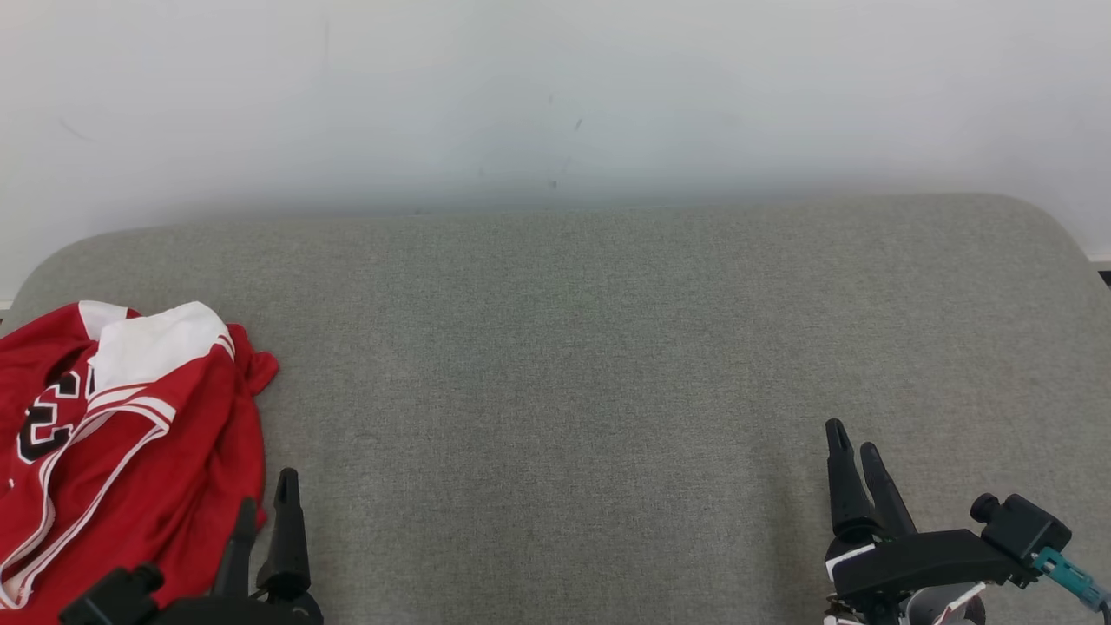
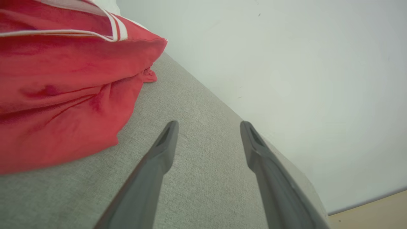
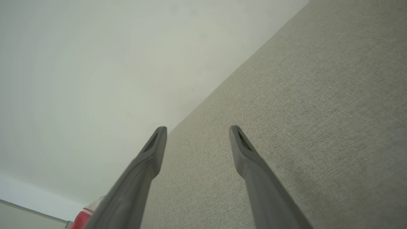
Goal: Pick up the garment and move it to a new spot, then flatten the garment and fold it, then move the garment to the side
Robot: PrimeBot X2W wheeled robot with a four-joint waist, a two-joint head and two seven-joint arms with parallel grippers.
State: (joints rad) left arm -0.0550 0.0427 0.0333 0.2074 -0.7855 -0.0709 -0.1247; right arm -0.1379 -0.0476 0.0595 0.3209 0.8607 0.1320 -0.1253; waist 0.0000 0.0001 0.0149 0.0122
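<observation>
Crumpled red-and-white jersey garment (image 1: pixel 130 434) heaped at grey fabric surface's (image 1: pixel 555 365) left edge, long axis near-to-far, white part farthest. Open grey expanse rightward. Left gripper (image 1: pixel 266 495) beside it, right gripper (image 1: pixel 853 438) well apart; both spread.

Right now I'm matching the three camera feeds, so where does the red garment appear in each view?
Head view: garment, crumpled at the lower left on the grey cushion.
Left wrist view: upper left, just left of the open left pincer.
Right wrist view: a red sliver at the bottom-left edge.
Shared landmark: the cushion's far edge against the white wall.
</observation>
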